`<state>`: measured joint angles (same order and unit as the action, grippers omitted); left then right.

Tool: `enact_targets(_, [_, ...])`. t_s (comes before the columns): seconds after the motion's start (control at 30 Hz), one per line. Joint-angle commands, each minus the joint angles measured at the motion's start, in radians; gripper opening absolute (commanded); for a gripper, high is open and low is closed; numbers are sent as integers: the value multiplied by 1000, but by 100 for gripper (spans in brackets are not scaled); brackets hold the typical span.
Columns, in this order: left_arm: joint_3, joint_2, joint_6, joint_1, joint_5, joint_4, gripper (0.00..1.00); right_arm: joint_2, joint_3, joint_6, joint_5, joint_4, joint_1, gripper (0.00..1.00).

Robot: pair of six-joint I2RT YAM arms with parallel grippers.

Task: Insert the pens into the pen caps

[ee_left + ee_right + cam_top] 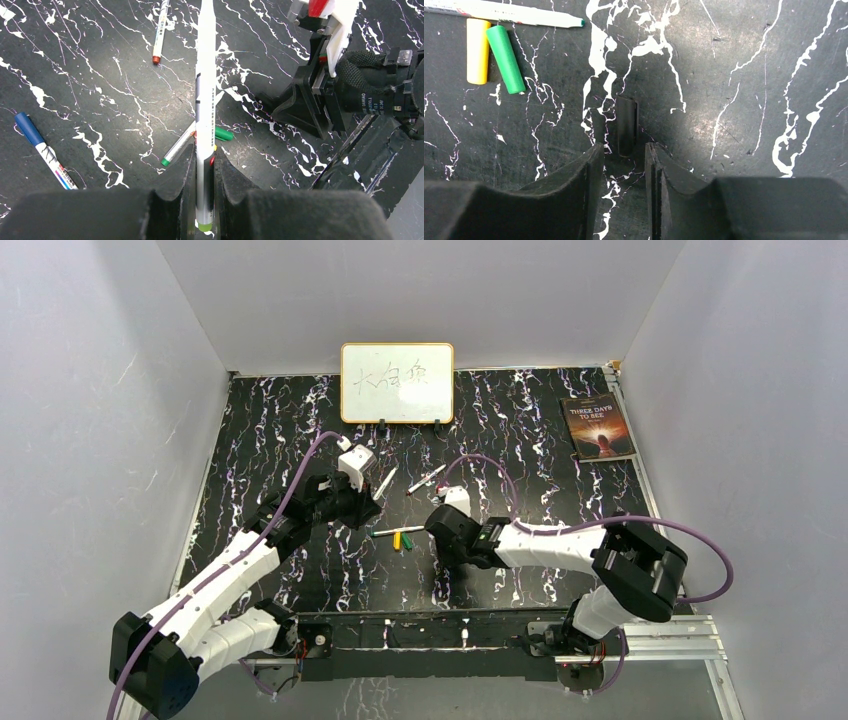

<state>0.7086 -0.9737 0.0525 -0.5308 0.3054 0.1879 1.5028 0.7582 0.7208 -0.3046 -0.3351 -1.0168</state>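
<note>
My left gripper (205,155) is shut on a whitish pen (205,100) that sticks out ahead, its yellow-green end between the jaws; it shows in the top view (385,483) too. My right gripper (624,149) is open and low over the table. A black cap (626,125) lies flat just ahead of its fingertips, in line with the gap. A yellow cap (477,50) and a green cap (506,59) lie side by side beside a green-tipped pen (519,15). A red-tipped pen (160,32) and a pen wearing a blue cap (37,150) also lie on the table.
A small whiteboard (397,382) stands at the back centre and a book (598,427) lies at the back right. White walls close in the black marbled table (520,420). The right arm's wrist (350,85) sits close to the right of my left gripper.
</note>
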Motion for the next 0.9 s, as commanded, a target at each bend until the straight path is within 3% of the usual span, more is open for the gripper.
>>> enact_targets(0.0, [15,5,-5,7,26,6,0,1,66,-29,-29,-5,3,36])
enact_targets(0.27, [13,9,-5,6,28,11,0,80,135,-75,-56,-26,10,38])
enact_targets(0.53, [15,8,-6,7,26,10,0,94,133,-95,-86,-50,11,34])
enact_targets(0.7, [17,3,-7,7,32,8,0,93,123,-93,-87,-53,11,22])
enact_targets(0.87, [14,0,-5,6,35,8,0,98,124,-91,-73,-40,12,0])
